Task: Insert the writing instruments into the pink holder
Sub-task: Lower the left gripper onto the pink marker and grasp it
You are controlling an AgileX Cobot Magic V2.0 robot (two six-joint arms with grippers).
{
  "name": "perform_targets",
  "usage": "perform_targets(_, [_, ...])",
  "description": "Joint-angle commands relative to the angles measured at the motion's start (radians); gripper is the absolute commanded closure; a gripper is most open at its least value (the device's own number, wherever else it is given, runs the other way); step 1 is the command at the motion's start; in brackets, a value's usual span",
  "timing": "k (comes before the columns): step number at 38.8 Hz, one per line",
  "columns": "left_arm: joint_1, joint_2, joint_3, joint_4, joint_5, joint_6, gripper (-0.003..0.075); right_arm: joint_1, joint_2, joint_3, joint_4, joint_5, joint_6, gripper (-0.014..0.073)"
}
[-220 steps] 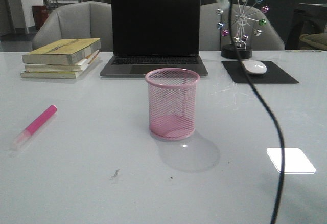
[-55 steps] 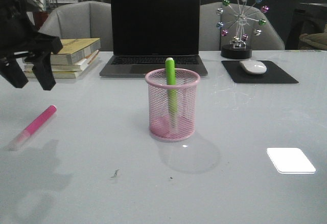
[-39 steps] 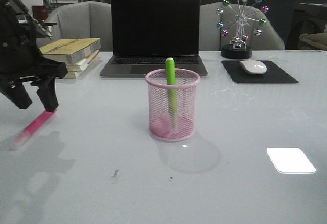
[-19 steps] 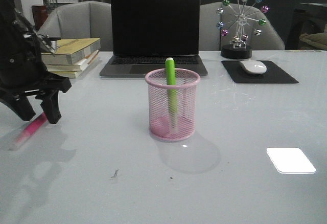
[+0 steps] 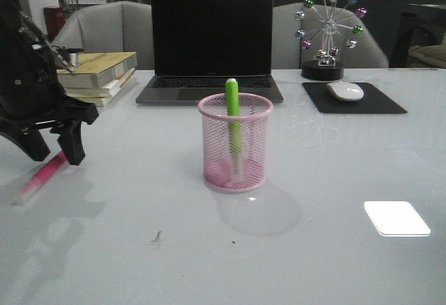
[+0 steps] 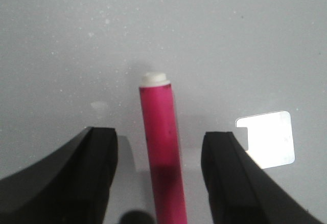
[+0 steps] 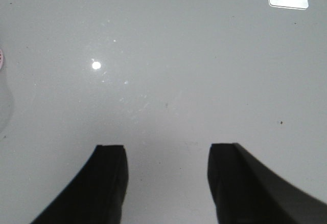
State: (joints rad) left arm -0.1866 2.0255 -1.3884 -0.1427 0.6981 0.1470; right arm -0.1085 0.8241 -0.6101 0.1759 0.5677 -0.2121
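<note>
The pink holder (image 5: 235,145) stands upright at the table's middle. The lime green marker (image 5: 232,99) is inside it, its end poking above the rim. The bright pink marker (image 5: 43,174) lies flat on the table at the far left. My left gripper (image 5: 54,153) is low over it and open. In the left wrist view the two fingers (image 6: 99,147) straddle the pink marker (image 6: 158,127), with a gap on each side. My right gripper (image 7: 166,150) is open over bare table, holds nothing, and is outside the front view.
Behind the holder are an open laptop (image 5: 211,40), a stack of books (image 5: 87,75) at the back left, and a mouse (image 5: 346,91) on a black pad beside a ferris-wheel ornament (image 5: 327,30). A bright light patch (image 5: 396,218) lies on the table at the right.
The green marker now stands in the holder and the right arm has left the front view. My left gripper has come down, open, from outside the front view onto the pink marker.
</note>
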Motion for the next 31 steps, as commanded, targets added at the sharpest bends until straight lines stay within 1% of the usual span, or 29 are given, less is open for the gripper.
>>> perform_targets(1, [-0.006,-0.055,-0.031,-0.009,-0.032,0.000,0.0296,-0.006,-0.010,-0.029,0.007,-0.057,-0.008,0.0127])
perform_targets(18, [-0.006,-0.055,-0.031,-0.009,-0.032,0.000,0.0296,-0.006,-0.010,-0.029,0.007,-0.057,-0.008,0.0127])
perform_targets(26, [-0.006,-0.051,-0.031,-0.009,-0.014,0.000,0.0296,-0.006,-0.010,-0.029,0.007,-0.057,-0.008,0.0127])
perform_targets(31, [-0.006,-0.028,-0.031,-0.004,0.026,0.000,0.0296,-0.006,-0.010,-0.029,0.007,-0.057,-0.008,0.0127])
